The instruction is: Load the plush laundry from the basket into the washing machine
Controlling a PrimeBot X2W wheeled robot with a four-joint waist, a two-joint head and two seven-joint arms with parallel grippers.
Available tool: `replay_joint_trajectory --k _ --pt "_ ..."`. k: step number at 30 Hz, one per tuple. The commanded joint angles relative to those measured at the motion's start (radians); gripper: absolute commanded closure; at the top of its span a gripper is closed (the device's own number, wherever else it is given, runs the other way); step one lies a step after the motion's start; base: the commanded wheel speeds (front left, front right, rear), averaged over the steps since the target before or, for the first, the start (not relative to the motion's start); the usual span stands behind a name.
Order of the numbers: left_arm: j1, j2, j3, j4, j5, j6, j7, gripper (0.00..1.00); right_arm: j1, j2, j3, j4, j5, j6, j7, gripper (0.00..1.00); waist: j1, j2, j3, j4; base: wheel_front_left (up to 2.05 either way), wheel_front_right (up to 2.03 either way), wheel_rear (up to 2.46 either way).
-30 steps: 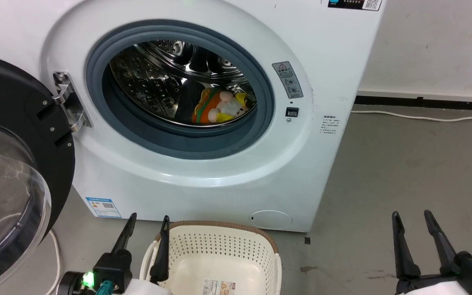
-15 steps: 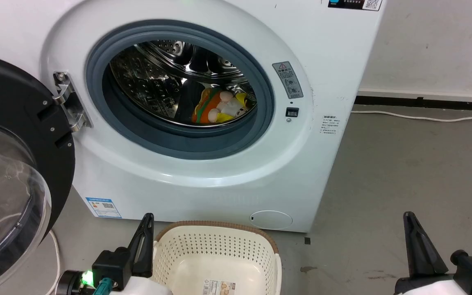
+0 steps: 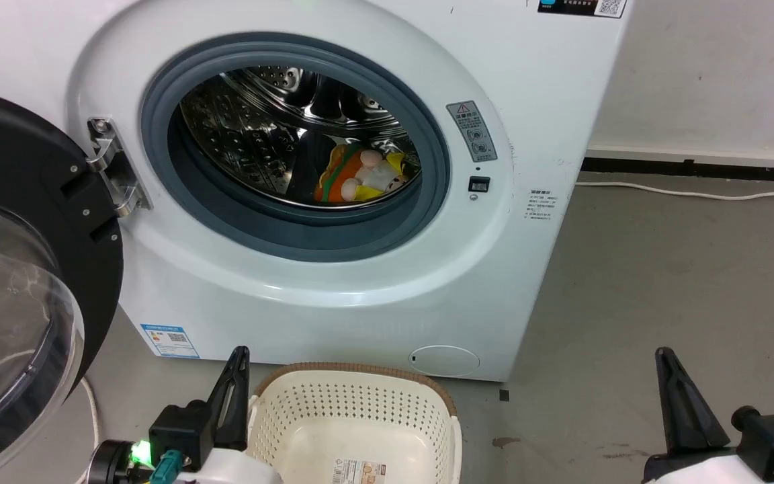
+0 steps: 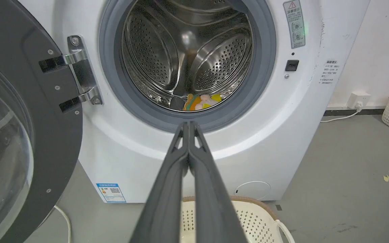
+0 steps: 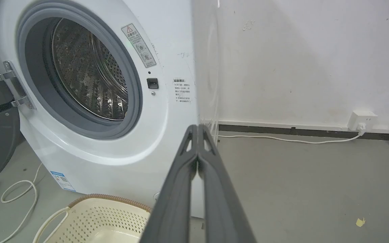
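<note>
Nearest, at lower left, the left gripper is seen w/ its two long dark fingers pressed together and nothing btwn them, which is confirmed in its wrist view. At lower right, well apart, the right gripper is likewise closed tight w/ nothing held.

Just right of the left gripper, the cream perforated plastic basket w/ brown rim is set on the floor. A sticker is seen on its bottom, and no laundry in the visible part.

Beyond it, the large white front-loading washing machine is seen w/ its round black-framed glass door swung open to the left.

Farthest, inside the shiny perforated steel drum, the small plush doll in orange, green stripes and yellow is seen lying at the drum bottom, right of centre. It is placed far and to the right of the left gripper, and far and well left of the right gripper, so the left arm is judged nearer. Its long axis is laid approx. left-right, tilted up to the right, w/ the orange striped end at left and the yellow end at right. Facing dir. cannot be told.

Loading is judged done. Any coming move is likely owed to the door, on the left arm's side.
</note>
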Motion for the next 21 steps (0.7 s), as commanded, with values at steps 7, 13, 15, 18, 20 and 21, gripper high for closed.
replay_joint_trajectory --k 7,13,15,18,20,21 --pt "0.0 -0.017 0.022 -0.013 0.02 -0.012 0.019 1.0 -0.019 0.0 0.006 -0.005 -0.019 0.0 0.019 1.0 0.0 0.0 0.0 0.0 0.0 0.0 0.0" --pt "-0.001 -0.025 0.035 -0.018 0.031 -0.019 0.031 1.0 -0.023 0.0 0.009 -0.006 -0.026 0.0 0.031 1.0 0.0 0.0 0.0 0.0 0.0 0.0 0.0" --pt "-0.001 -0.027 0.039 -0.02 0.035 -0.021 0.035 1.0 -0.024 0.0 0.01 -0.006 -0.028 0.0 0.035 1.0 0.0 0.0 0.0 0.0 0.0 0.0 0.0" --pt "-0.001 -0.032 0.046 -0.022 0.041 -0.024 0.041 1.0 -0.026 0.0 0.011 -0.007 -0.031 0.0 0.041 1.0 0.0 0.0 -0.001 0.0 0.0 0.0 0.0" --pt "-0.001 -0.034 0.05 -0.024 0.044 -0.027 0.045 1.0 -0.028 0.0 0.012 -0.007 -0.034 0.0 0.046 1.0 0.0 0.0 -0.001 -0.001 0.0 0.0 0.0" --pt "-0.001 -0.038 0.057 -0.026 0.05 -0.03 0.051 1.0 -0.03 0.0 0.014 -0.007 -0.037 0.0 0.052 1.0 0.0 0.0 -0.001 -0.001 0.0 0.0 0.0"
